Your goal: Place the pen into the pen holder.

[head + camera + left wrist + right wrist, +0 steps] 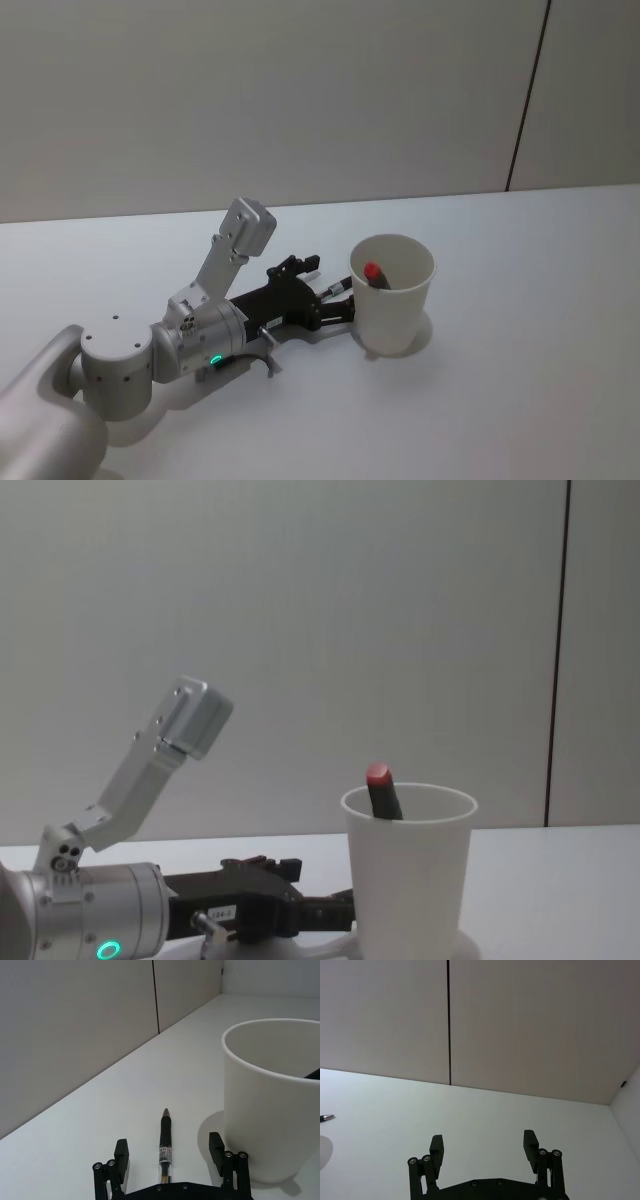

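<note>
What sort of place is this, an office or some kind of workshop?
Probably a robot test lab rather than an office: a plain white table, blank panelled walls, and a metal left arm reaching beside a paper cup.

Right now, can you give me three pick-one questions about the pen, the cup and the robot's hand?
1. Where is the pen lying?
A) on a shelf
B) on the table, between the left hand's fingers
C) on top of the robot's arm

2. What colour is the top of the thing standing in the white cup?
A) red
B) green
C) yellow

3. How are the left hand's fingers?
A) open
B) shut on the pen
C) shut on the cup

Answers:
1 B: the left wrist view shows it flat on the table between the two fingers.
2 A: a red tip pokes up by the rim.
3 A: the fingers stand apart on either side of the pen, with gaps.
</note>
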Robot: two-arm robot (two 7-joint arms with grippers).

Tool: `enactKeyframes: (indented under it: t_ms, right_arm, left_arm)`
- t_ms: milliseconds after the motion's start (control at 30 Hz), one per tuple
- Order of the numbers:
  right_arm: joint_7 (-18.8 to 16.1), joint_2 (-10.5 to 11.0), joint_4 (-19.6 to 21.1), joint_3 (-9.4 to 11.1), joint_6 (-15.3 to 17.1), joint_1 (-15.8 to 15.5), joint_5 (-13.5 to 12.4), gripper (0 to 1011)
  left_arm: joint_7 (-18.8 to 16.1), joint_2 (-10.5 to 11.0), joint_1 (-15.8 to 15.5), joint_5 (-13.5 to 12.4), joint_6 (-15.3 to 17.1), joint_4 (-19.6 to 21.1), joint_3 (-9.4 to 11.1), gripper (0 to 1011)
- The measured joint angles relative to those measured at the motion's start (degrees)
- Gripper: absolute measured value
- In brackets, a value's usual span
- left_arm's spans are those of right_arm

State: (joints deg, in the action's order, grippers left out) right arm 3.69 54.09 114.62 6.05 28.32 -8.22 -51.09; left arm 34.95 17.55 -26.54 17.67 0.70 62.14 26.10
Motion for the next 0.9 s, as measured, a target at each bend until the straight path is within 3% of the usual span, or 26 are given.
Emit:
enactKeyframes:
  t_ms: [900]
  right_arm:
    - [0.0, 0.0, 0.0, 0.0, 0.0, 0.0, 0.0, 1001]
  left_arm:
    - [-0.1, -0.5, -1.3, -2.7, 4.3, -0.6, 0.4, 1001]
